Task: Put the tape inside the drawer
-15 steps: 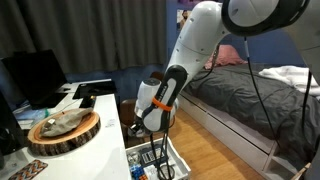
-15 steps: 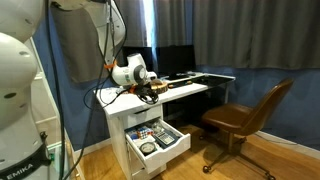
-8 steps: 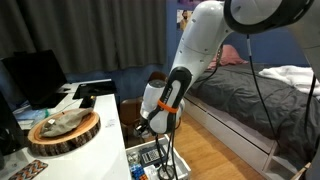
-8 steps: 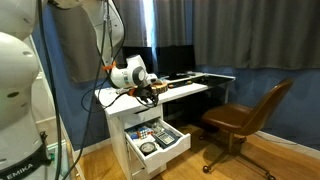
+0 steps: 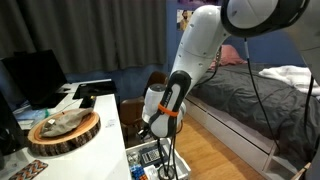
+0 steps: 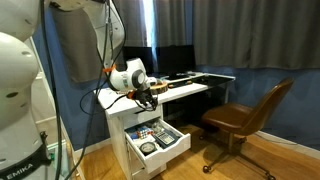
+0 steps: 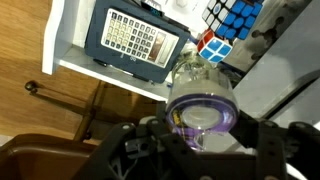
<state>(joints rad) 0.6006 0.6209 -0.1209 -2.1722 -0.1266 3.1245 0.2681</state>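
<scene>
Arm base (image 6: 22,150): lettered "EMIKA". End effector (image 7: 200,140): clamped on tape (image 7: 200,102), lower than before, over open drawer (image 6: 166,152); calculator (image 7: 135,40) at 11 o'clock.

The white arm (image 5: 198,45) slopes down from two o'clock, its orange-banded wrist (image 5: 164,111) pointing toward seven. The claw (image 6: 150,94) hangs downward. In the wrist view its dark fingers (image 7: 128,150) grip the tape (image 7: 200,105) from both sides.

I see the white desk (image 5: 108,116) at lower left of the frame, carrying a bark-edged wooden slab (image 5: 65,132) and a dark monitor (image 5: 32,78).
</scene>
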